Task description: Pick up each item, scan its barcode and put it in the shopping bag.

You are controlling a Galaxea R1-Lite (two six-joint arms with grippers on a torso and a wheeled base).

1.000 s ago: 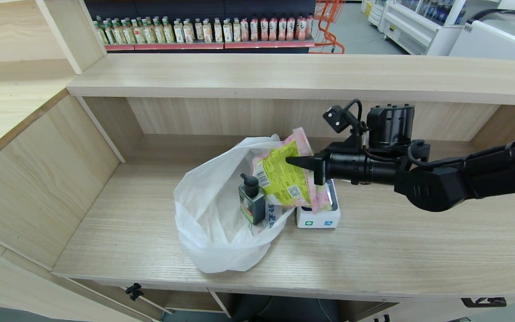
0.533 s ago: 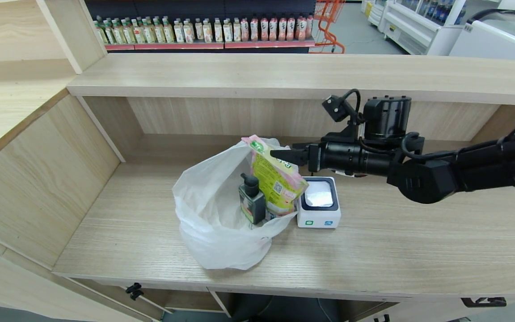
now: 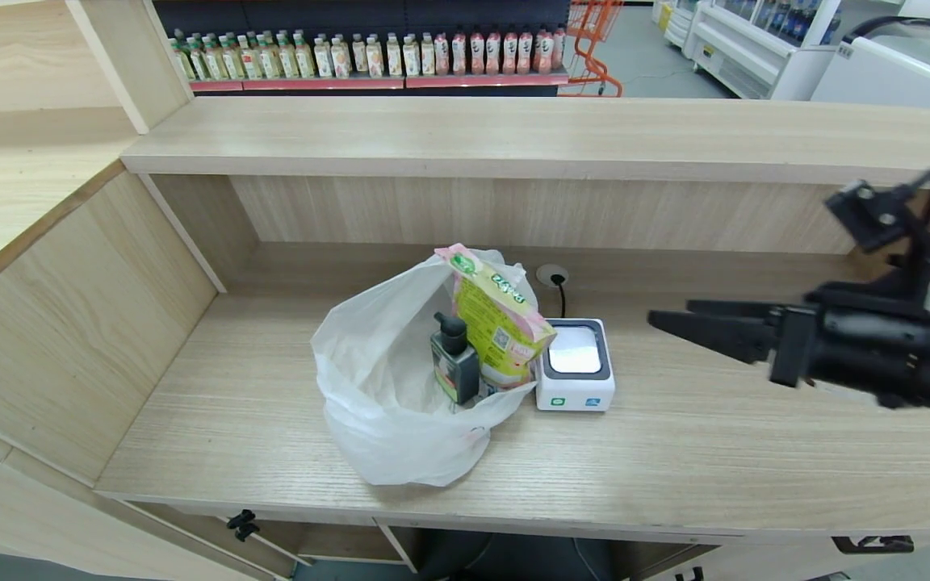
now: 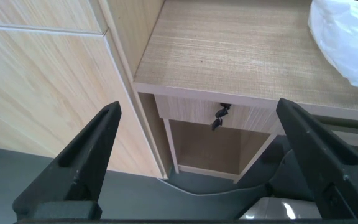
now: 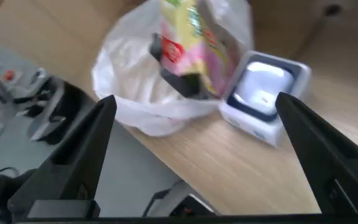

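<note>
Yellow-and-pink snack pouch (image 3: 499, 327) stands inside white plastic shopping bag (image 3: 376, 411), beside small white scanner box (image 3: 576, 365). Right gripper (image 3: 671, 315) spread, empty. I judge bagging finished; next I withdraw my right arm.

Yellow pouch (image 3: 497, 323), pump bottle (image 3: 454, 365) stand inside shopping bag (image 3: 372, 387).

— What colours are on the counter (image 3: 715, 460)?
— It's pale wood grain. The shopping bag (image 3: 384, 420) is milky white, the packet (image 3: 493, 319) yellow-green with pink edges, the pump bottle (image 3: 455, 367) dark grey, black-topped.
— And the scanner (image 3: 576, 387)?
— White, grey-rimmed top, small green and blue squares in front.
</note>
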